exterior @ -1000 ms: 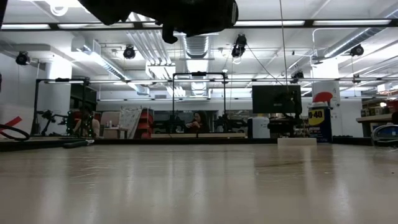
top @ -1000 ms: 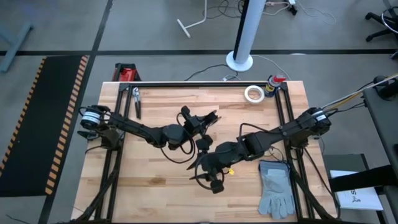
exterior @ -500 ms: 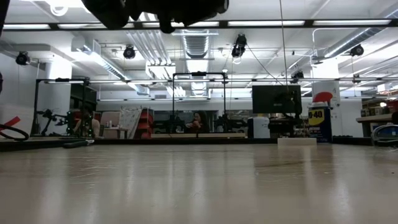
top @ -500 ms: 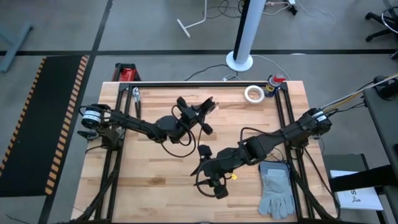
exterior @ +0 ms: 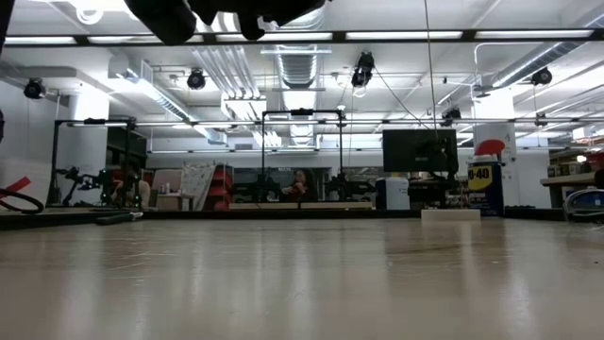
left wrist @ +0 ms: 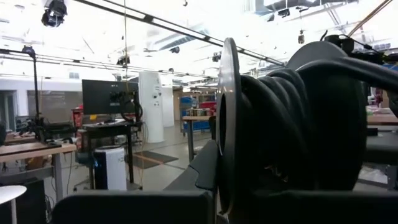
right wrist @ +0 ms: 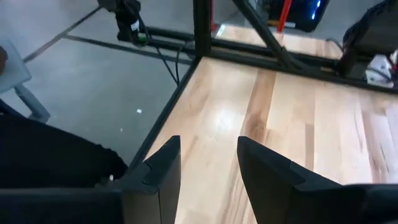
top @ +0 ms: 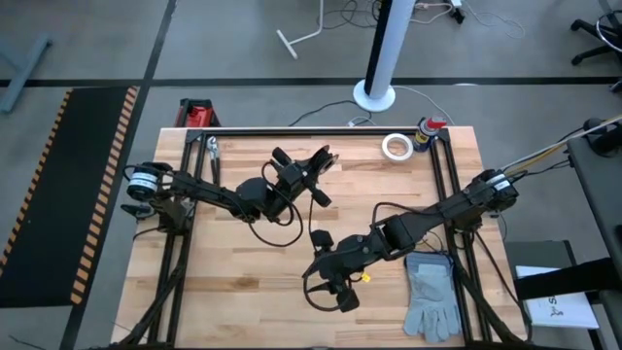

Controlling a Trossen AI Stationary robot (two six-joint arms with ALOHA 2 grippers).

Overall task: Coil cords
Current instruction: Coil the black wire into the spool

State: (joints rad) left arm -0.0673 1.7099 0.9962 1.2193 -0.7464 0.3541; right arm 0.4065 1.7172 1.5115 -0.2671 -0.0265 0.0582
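Observation:
The cord shows in the left wrist view as a tight black coil (left wrist: 292, 124) of several turns beside a thin disc, filling the picture close to the camera. My left gripper (top: 303, 170) is raised above the table's middle, toward the far edge. It is tipped level so that its camera looks into the room, and it is shut on the coil. My right gripper (top: 335, 292) hangs over the table's near middle, left of the grey glove. Its fingers (right wrist: 165, 165) are open over bare wood with nothing between them. A thin black loop (top: 309, 282) curves beside it; cord or arm cable, I cannot tell. My left gripper carries the cord's coil (left wrist: 267, 143) lifted clear of the table, its turns standing upright in front of the wrist camera. The coil itself hides where the fingers meet it, so the part and the kind of hold do not show.
A white tape roll (top: 396, 146) and a spray can (top: 428, 128) stand at the far right. A grey glove (top: 432, 292) lies at the near right and pliers (top: 212, 156) at the far left. Black frame rails (top: 321, 129) border the table, and bare wood lies at the near left.
My left gripper has gone up and toward the table's far edge, a little to the left, taking the coil with it. My right gripper has moved toward the near edge.

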